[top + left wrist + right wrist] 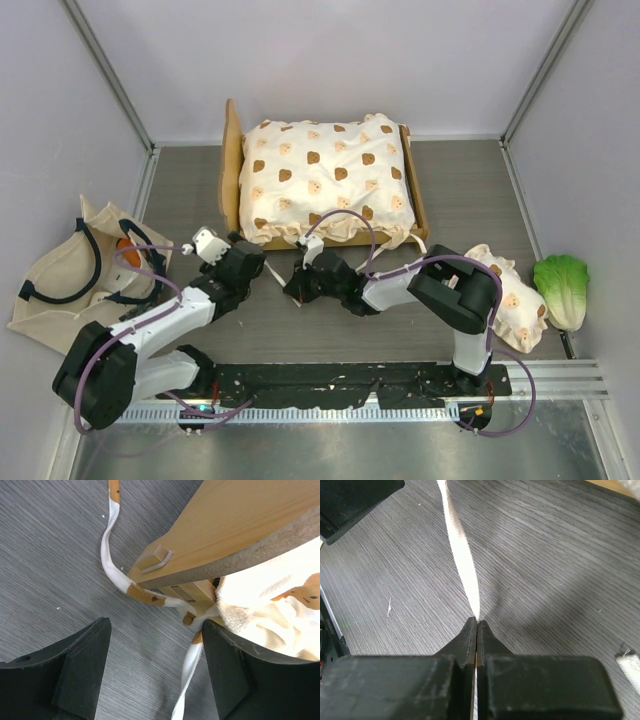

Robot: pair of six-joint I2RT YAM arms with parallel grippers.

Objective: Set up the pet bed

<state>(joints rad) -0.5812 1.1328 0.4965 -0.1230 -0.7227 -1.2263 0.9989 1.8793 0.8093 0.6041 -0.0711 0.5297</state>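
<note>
Nearest the arm bases, the right gripper (477, 622) was clenched on a cream tie strap (461, 555), likely drawing it taut, while the left gripper (156, 645) hung released over the ties beside the frame's wooden corner (235, 535), seemingly ready to fasten the cushion (325, 175). Beyond them the pet bed (232, 150) sat toward the back of the grey wood-grain table (470, 190), pale walls (330, 60) enclosing it.

You have a bed (235, 535) framed in pale wood, smooth and matt, with a rough grey fibrous edge along its side panel. Its cushion (325, 175) is soft cream cloth, puckered and printed. The tie (462, 560) is flat woven cloth, and the desk (560, 570) under it is matt grey with a fine wood-like grain. Your left claw (156, 625) and right claw (477, 622) look like matt black plastic, faintly grainy.
</note>
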